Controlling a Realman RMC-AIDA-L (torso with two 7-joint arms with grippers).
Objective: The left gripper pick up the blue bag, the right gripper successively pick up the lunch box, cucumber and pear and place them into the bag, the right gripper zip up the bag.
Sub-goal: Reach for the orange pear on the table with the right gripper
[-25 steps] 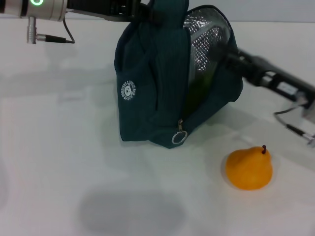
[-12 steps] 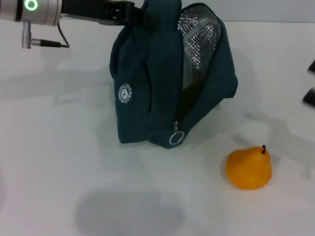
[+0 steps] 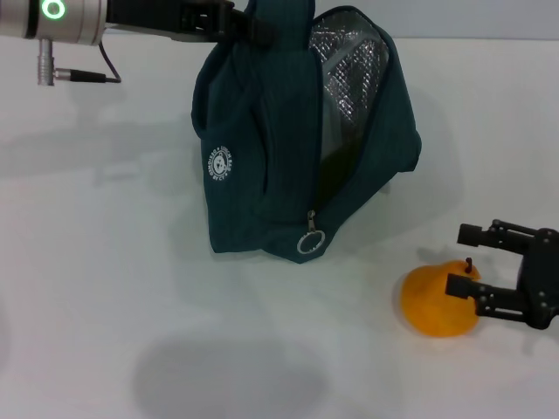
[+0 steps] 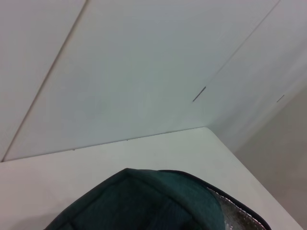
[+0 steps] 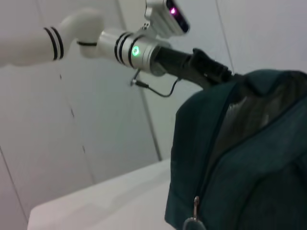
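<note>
While open, right gripper [image 3: 465, 260] above pear [image 3: 437, 301]

Teal bag [image 3: 262, 175], silver lining [image 3: 349, 61], orange pear [image 3: 432, 305].

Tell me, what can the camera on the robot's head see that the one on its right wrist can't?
Only the head camera shows the pear on the table, with the right hand open above its stem end. It also shows the bag's round white logo.

Only the right wrist camera shows the white upper part of the left arm and the wall behind it.

Both show the blue bag, its silver lining, its zipper ring, and the left hand holding the bag's top.
</note>
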